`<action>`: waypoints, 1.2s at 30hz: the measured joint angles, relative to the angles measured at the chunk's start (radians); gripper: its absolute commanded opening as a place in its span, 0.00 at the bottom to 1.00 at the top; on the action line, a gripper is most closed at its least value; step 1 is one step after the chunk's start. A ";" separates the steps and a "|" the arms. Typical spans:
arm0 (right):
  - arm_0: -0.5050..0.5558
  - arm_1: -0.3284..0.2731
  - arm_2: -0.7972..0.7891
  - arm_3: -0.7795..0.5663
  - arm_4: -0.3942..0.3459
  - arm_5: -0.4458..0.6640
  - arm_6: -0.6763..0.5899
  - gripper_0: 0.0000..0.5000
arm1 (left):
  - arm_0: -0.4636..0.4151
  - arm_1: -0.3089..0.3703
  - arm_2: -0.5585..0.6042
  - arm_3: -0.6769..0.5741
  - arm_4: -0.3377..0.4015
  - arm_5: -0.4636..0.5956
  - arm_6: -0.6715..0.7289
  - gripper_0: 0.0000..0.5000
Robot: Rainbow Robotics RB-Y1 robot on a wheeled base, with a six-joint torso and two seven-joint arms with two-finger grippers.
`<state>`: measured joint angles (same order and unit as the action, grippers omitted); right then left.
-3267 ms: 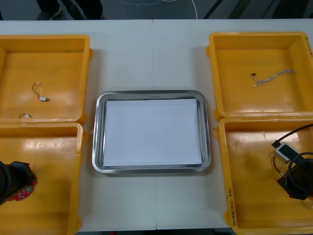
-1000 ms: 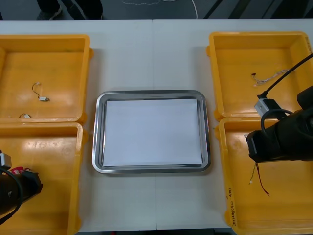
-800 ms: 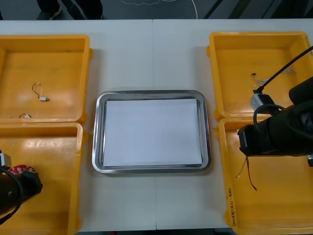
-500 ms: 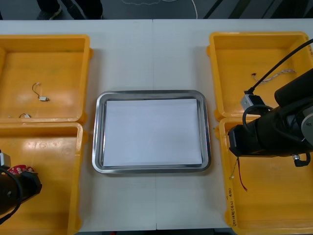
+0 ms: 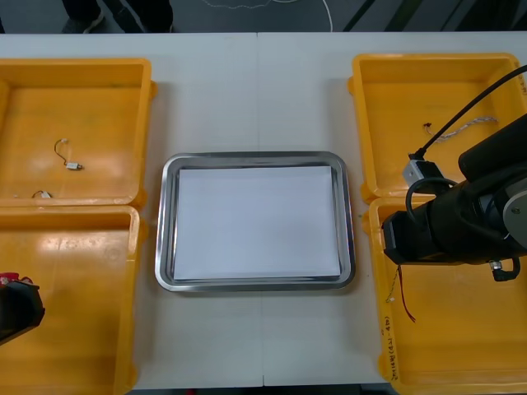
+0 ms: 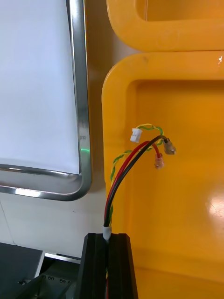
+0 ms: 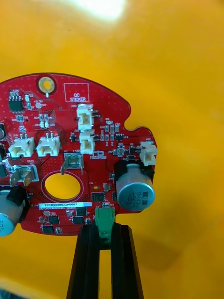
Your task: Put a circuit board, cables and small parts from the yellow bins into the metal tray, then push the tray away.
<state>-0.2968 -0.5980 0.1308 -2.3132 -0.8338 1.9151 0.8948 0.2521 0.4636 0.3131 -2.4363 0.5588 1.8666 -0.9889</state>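
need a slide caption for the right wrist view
Right gripper shut on a red and yellow cable, holding it over a yellow bin next to the metal tray.

Front view looks steeply down at the table; both wrist views sit close, the right one sharing the metal tray

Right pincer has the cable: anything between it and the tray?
Only the bin's rim and a strip of table. The right pincer is shut on the cable, which hangs over the bin's tray-side edge; the tray lies just beyond. The left pincer holds the board, well aside.
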 measured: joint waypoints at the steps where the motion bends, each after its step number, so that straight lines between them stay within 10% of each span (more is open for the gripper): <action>1: 0.000 0.000 0.000 0.000 0.000 0.000 0.000 0.00 | -0.015 0.000 0.009 -0.006 0.018 0.022 0.000 0.00; 21: 0.000 0.000 0.000 0.000 0.000 0.000 0.000 0.00 | -0.301 0.153 -0.060 -0.025 0.177 0.045 0.016 0.00; 36: -0.001 0.000 0.000 0.000 0.000 0.000 0.000 0.00 | -0.513 0.224 -0.248 -0.003 0.288 0.046 0.363 0.00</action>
<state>-0.2974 -0.5980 0.1310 -2.3132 -0.8340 1.9153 0.8949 -0.2609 0.6873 0.0656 -2.4392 0.8465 1.9129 -0.6258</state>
